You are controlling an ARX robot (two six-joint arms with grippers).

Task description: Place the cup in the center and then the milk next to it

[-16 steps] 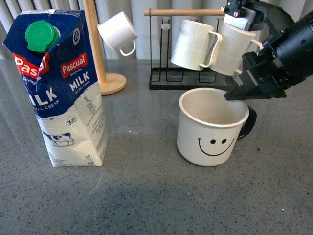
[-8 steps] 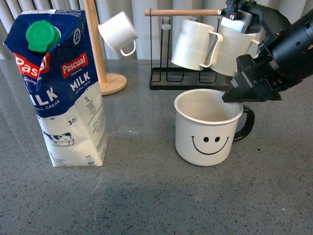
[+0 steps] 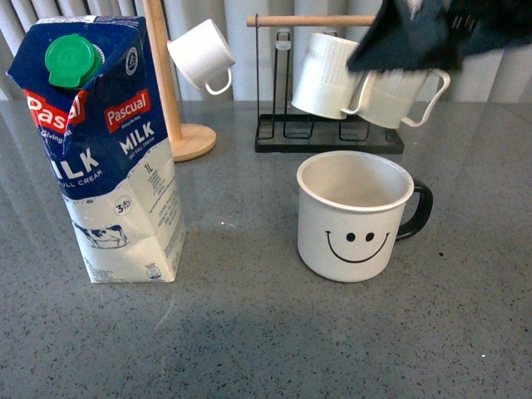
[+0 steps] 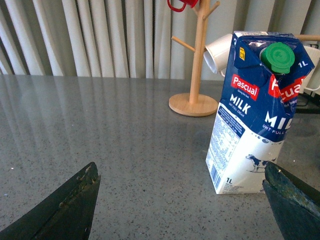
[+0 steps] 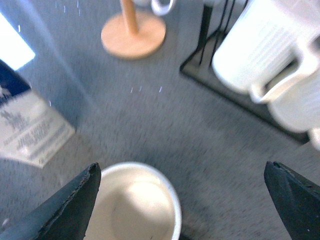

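Standing apart: glossy round cup point(image 3: 353, 224) | boxy milk carton point(image 3: 116, 166) | left jaws spread | right jaws spread

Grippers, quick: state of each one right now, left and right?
Left gripper: open, holding nothing; the milk stands ahead of it, untouched.
Right gripper: open, holding nothing, apart from the cup.

The right arm point(image 3: 420, 33) shows as a dark, motion-blurred mass at the upper right of the front view, held high. The right gripper point(image 5: 181, 172) has its jaws spread wide, gripping nothing. The left gripper point(image 4: 180, 170) also has its jaws spread wide, gripping nothing.
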